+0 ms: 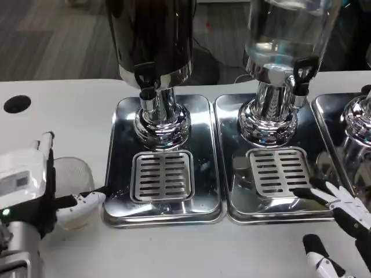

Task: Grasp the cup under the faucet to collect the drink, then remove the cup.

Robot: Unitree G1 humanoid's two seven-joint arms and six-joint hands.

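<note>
The cup, clear and pale, stands on the white table at the lower left, just beside the left edge of the left drip tray and well short of the faucet above that tray. The left hand is still closing around it: the white back of the hand faces up and to the left, one finger points up along the left side of the cup, and a white and black fingertip crosses the cup's front, reaching right to the tray's rim. The hand is closing on the cup from its left side, with the silver forearm running off the bottom left corner.

The faucet hangs from a dark drink dispenser whose chrome foot stands at the back of the left tray, behind a slotted grate. Beside it, a second tray carries a clear dispenser with its own faucet and grate.

The right hand lies at the lower right, fingers spread apart and holding nothing; its upper fingertips reach over the front right corner of the second tray, near the grate, while a lower finger hangs above the bare table.

A black round hole sits in the table at the far left.
</note>
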